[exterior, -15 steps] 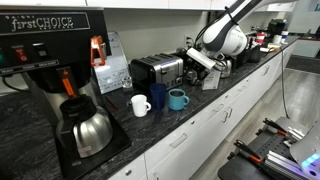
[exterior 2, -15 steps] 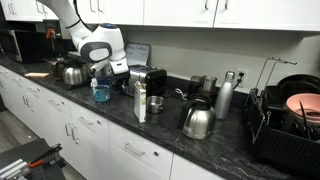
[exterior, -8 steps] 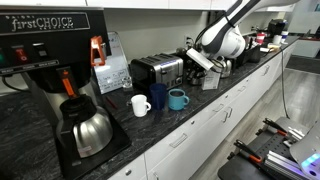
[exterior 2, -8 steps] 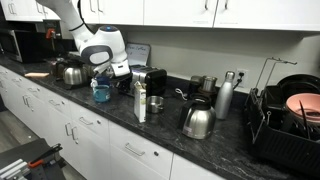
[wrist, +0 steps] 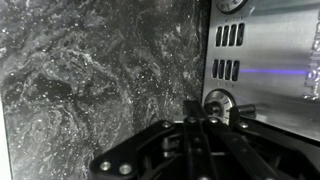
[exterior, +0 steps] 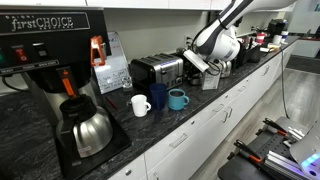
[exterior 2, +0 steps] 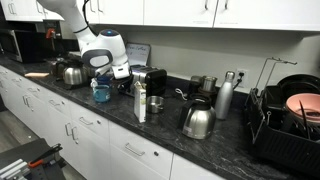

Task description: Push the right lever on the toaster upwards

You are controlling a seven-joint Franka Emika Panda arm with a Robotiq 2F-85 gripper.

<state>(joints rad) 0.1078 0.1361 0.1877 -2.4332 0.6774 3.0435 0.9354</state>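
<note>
The toaster (exterior: 156, 68) is a chrome box with black trim, standing at the back of the dark counter. It also shows in an exterior view as the toaster (exterior 2: 152, 80) behind the arm's head. My gripper (exterior: 195, 66) hangs low at the toaster's right end. In the wrist view the toaster's chrome face (wrist: 268, 50) fills the right side, with vent slots, a round knob (wrist: 217, 98) and a short dark lever stub (wrist: 245, 109) beside it. The gripper (wrist: 192, 110) is shut with nothing between its fingers, their tips just left of the knob.
A white mug (exterior: 140, 104), a dark mug (exterior: 158, 95) and a blue mug (exterior: 177, 99) stand in front of the toaster. A black coffee maker (exterior: 45, 55) with a steel carafe (exterior: 86, 130) is nearby. A kettle (exterior 2: 197, 120), bottle (exterior 2: 225, 97) and dish rack (exterior 2: 288, 120) stand further along.
The fingers have closed from wide apart to fully shut. The arm has shifted only slightly beside the toaster.
</note>
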